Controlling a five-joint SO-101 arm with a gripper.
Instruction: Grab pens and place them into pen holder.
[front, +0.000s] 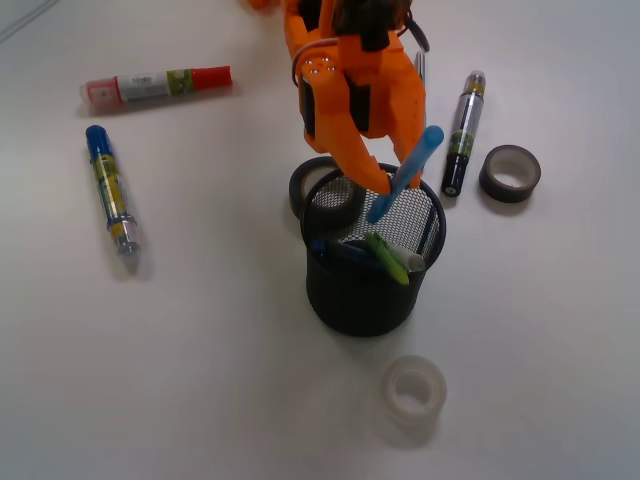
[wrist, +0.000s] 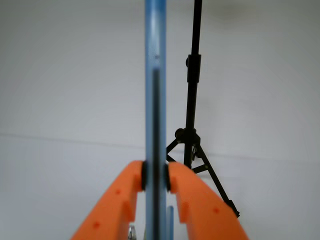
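Front view: the orange end effector (front: 392, 178) grips the slim light blue pen (front: 407, 172), tilted, its lower tip over the mouth of the black round wire-mesh pen holder (front: 370, 290) on the white worktop (front: 200, 380). A lime green pen (front: 386, 258) lies inside.

Wrist view: orange fingers (wrist: 122, 200) clamp the light blue pen (wrist: 155, 100) on both sides; a black tripod (wrist: 195, 135) stands behind.
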